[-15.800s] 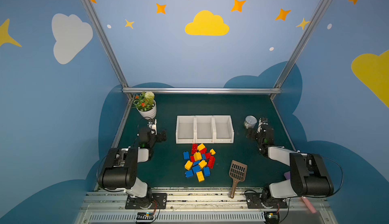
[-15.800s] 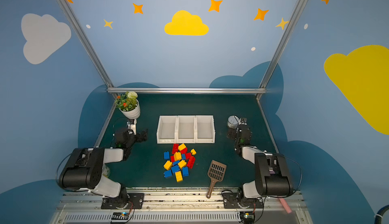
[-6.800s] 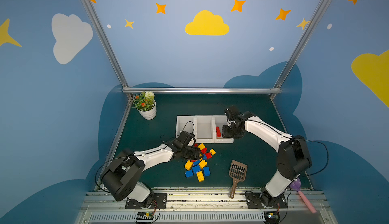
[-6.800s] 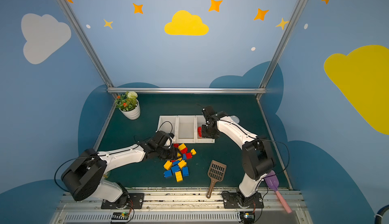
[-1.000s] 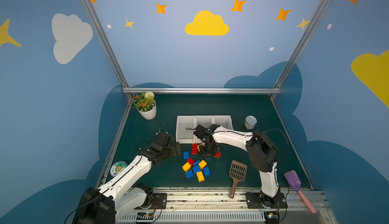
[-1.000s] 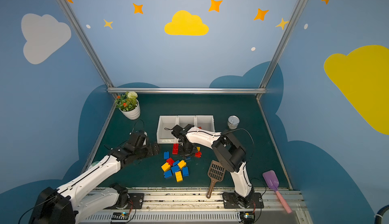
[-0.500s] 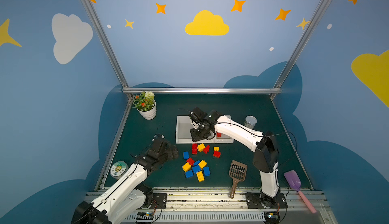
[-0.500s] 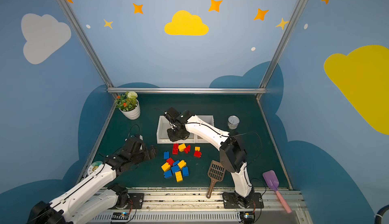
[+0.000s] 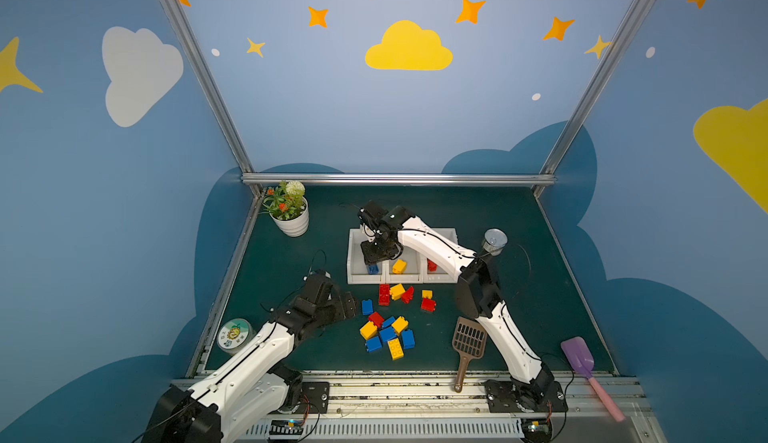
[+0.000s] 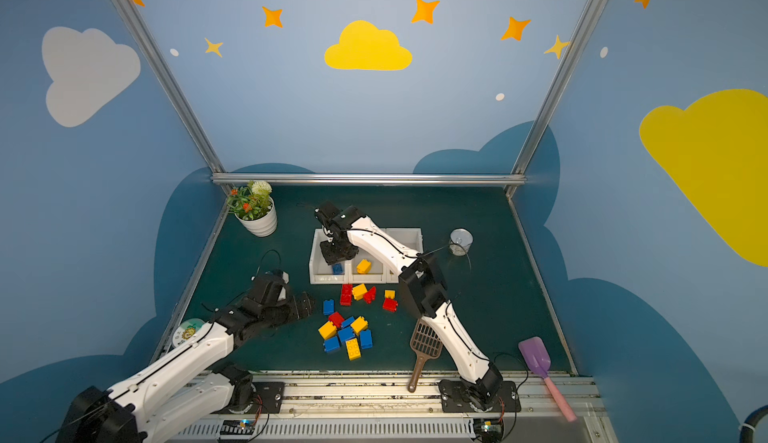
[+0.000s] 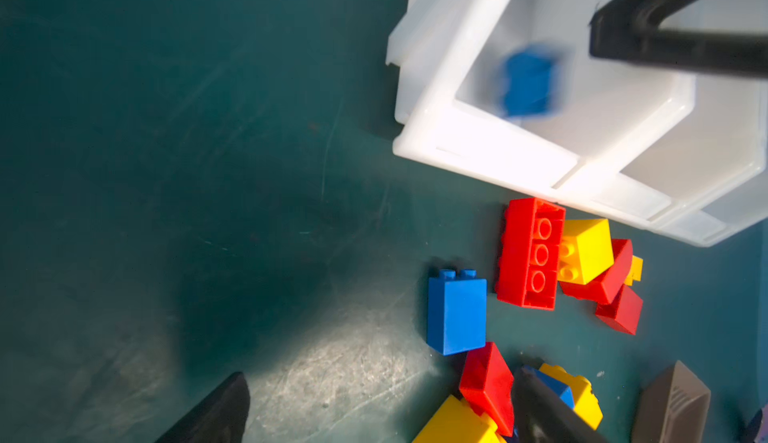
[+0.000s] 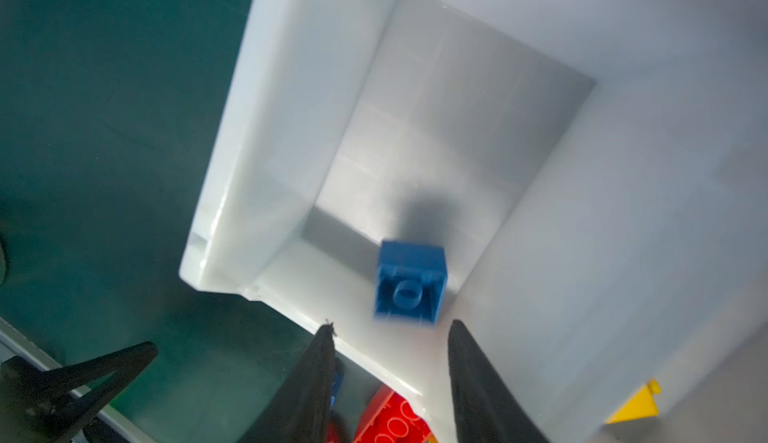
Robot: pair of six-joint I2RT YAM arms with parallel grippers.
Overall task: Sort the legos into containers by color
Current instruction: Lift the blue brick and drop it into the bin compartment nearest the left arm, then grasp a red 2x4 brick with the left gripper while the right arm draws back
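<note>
Right wrist view: blue brick lies free in the end bin

I see my right gripper above the white bins, jaws parted with nothing between them. Below it the blue brick, blurred, is inside the left-hand compartment in both top views. A yellow brick sits in the middle one and a red brick in the right. My left gripper is spread wide and empty, low beside the loose bricks on the worktop.
</note>
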